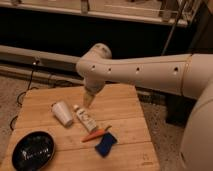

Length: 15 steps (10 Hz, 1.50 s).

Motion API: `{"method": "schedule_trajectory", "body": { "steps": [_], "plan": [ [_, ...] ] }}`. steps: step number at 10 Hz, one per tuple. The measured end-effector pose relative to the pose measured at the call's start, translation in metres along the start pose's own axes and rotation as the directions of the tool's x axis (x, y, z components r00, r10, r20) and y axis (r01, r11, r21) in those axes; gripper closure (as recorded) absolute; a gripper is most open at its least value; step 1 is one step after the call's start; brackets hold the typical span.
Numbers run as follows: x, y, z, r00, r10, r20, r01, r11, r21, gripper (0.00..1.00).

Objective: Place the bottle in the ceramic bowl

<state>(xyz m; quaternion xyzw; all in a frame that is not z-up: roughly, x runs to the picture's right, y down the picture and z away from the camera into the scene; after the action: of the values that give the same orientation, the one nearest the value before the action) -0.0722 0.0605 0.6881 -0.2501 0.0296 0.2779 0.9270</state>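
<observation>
The slim white bottle (85, 119) lies on its side on the wooden table (125, 107), near the middle. The glossy black ceramic bowl (33, 149) sits at the table's front left corner, well apart from the bottle. My gripper (88, 100) hangs from the white arm's elbow, well above the bottle, not touching it.
A white tapered cup (62, 113) lies left of the bottle. An orange carrot-like object (96, 134) and a blue sponge (106, 143) lie in front of the bottle. My white arm (145, 70) spans the right side. A dark shelf unit stands behind the table.
</observation>
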Motion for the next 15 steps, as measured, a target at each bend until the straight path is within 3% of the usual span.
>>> {"method": "schedule_trajectory", "body": {
  "steps": [2,4,6,8,10,11,15],
  "plan": [
    [-0.001,0.050,0.021,0.999,-0.026,-0.023,0.025,0.998,-0.060,0.20],
    [-0.020,0.064,0.048,0.999,-0.028,-0.022,0.027,0.998,-0.052,0.20],
    [-0.037,0.037,0.074,1.000,0.004,-0.018,-0.003,1.000,0.017,0.20],
    [-0.045,0.000,0.110,0.997,0.067,-0.036,-0.062,0.990,0.125,0.20],
    [-0.041,-0.011,0.140,0.990,0.119,-0.071,-0.105,0.980,0.171,0.20],
    [-0.040,-0.006,0.153,0.987,0.137,-0.088,-0.121,0.979,0.166,0.20],
    [-0.039,0.024,0.191,0.973,0.183,-0.140,-0.177,0.982,0.060,0.20]
  ]
}}
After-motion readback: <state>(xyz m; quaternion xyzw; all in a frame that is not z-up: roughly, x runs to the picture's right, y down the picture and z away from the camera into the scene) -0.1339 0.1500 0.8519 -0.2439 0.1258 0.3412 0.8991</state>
